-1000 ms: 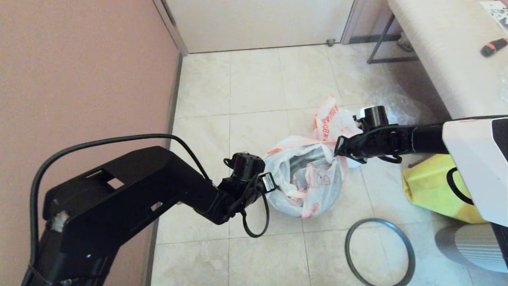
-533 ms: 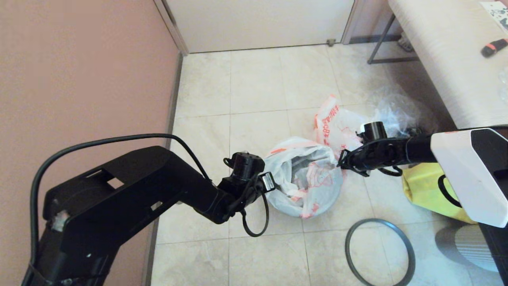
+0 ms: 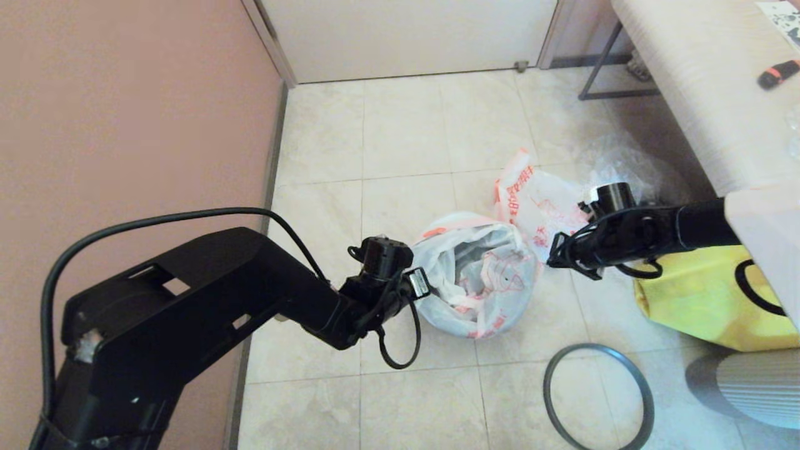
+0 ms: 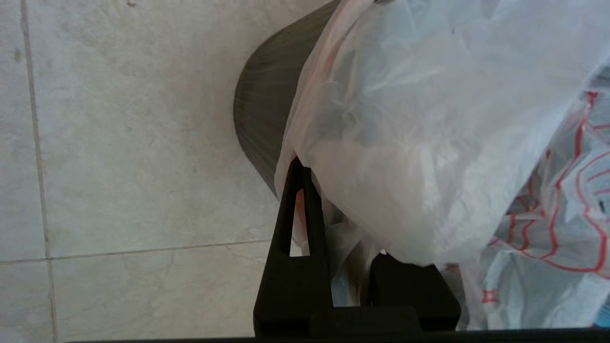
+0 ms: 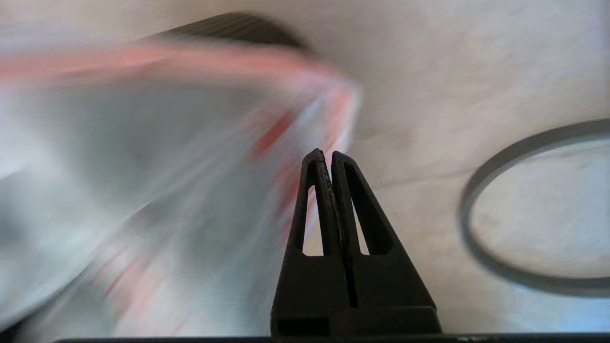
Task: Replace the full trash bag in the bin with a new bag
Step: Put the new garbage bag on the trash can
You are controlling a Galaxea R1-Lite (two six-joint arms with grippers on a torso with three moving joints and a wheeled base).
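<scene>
Home; tiled floor (image 3: pixel 400 137); door (image 3: pixel 406 31)

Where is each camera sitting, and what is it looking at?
Head: up high, looking down at the bin, both arms showing.
Left wrist: behind the left hand, shut on the new bag at the rim.
Right wrist: behind the shut right hand, facing floor and hoop.
All three show the new bag.

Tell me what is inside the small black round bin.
A limp white plastic bag with orange-red print lines the small black round bin, draped over its rim. The bin's bottom is covered.
</scene>
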